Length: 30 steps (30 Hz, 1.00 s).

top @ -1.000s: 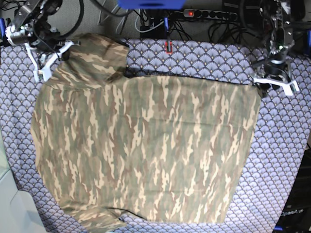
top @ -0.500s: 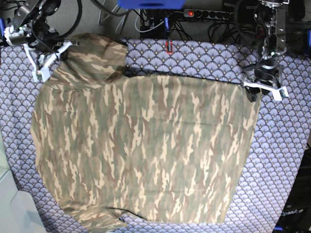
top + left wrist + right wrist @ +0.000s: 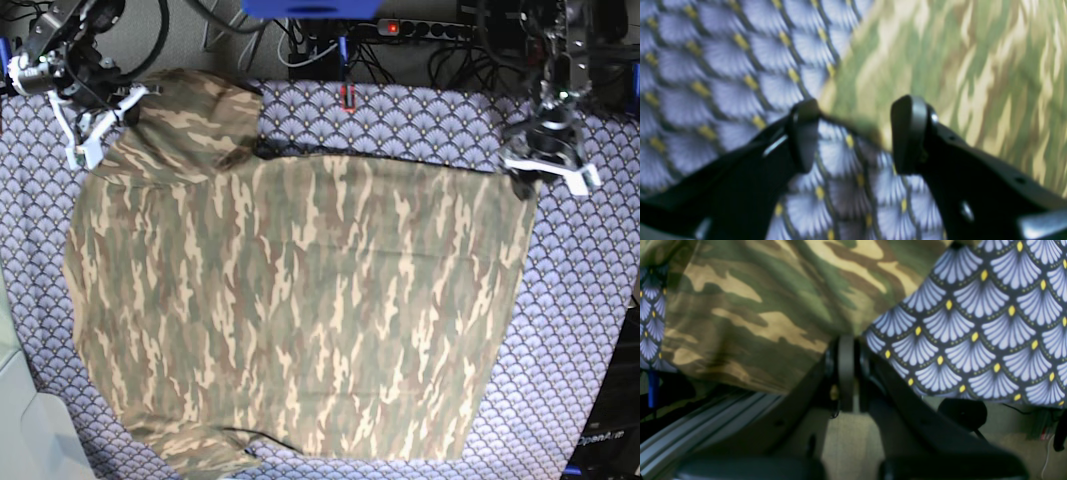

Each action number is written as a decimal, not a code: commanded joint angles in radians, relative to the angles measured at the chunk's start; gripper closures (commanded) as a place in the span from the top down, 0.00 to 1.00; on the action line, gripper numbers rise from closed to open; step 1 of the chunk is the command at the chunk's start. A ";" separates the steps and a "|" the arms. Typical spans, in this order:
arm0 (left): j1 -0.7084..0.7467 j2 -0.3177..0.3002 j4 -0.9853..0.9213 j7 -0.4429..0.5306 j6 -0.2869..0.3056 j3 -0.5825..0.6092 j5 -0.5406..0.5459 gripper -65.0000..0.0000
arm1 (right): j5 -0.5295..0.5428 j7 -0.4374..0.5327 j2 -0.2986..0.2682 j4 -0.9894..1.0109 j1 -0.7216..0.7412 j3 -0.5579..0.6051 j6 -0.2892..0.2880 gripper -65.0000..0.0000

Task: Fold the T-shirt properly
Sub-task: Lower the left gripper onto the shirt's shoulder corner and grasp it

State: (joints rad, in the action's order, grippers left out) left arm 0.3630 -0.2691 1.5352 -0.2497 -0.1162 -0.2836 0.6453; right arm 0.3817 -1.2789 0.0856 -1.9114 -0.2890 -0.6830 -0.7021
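Note:
The camouflage T-shirt (image 3: 300,300) lies spread flat over most of the table, one sleeve at the back left. My left gripper (image 3: 545,178) stands open at the shirt's back right corner. In the left wrist view its fingers (image 3: 910,133) straddle that corner of the T-shirt (image 3: 957,66), close above the cloth. My right gripper (image 3: 80,150) is shut at the sleeve's left edge. In the right wrist view the right gripper (image 3: 846,350) has its tips against the edge of the T-shirt (image 3: 756,323); whether cloth is pinched there does not show.
A purple scallop-patterned tablecloth (image 3: 580,300) covers the table. Behind it run a power strip (image 3: 430,28) and cables, and a small red object (image 3: 347,97) lies on the cloth. A pale grey surface (image 3: 25,420) sits at the front left.
My left gripper swung in toward the shirt's back right corner and then shifted slightly right and back. The right gripper and the shirt have hardly moved.

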 commanded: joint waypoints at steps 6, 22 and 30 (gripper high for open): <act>-0.005 0.001 0.011 0.011 0.006 -0.041 -0.008 0.53 | 0.009 0.008 -0.008 -0.015 0.003 -0.002 0.004 0.01; -0.029 0.009 -0.086 0.011 0.008 -0.039 0.001 0.53 | 0.009 0.008 -0.008 -0.015 0.003 -0.002 0.004 0.01; -0.031 0.026 -0.081 0.011 0.008 0.045 0.001 0.53 | 0.009 0.008 -0.008 -0.015 0.003 -0.002 0.004 0.01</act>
State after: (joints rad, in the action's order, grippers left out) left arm 0.3305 -0.2382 1.4464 -0.2054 -0.1158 -0.2405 0.6334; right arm 0.3817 -1.2789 0.0856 -1.9114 -0.2886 -0.6830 -0.7021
